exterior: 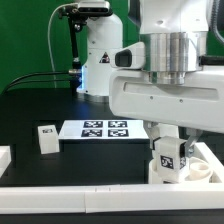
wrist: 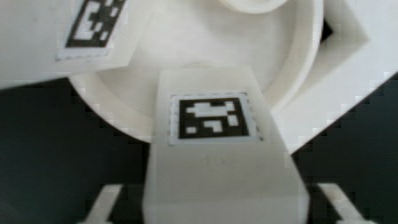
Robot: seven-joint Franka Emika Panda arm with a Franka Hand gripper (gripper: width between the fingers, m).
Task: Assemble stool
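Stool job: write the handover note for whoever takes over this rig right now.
Pincer: shut on a tagged leg, held at the seat disc in the exterior view's lower right; whether it is seated yet cannot be told.
Loose leg: on the table, to the exterior view's left of the marker board.
Second tagged part: by the seat in the wrist view; fitted or not, unclear.
Done: one leg brought to the seat.
Left: fix this leg, then fetch the loose one.
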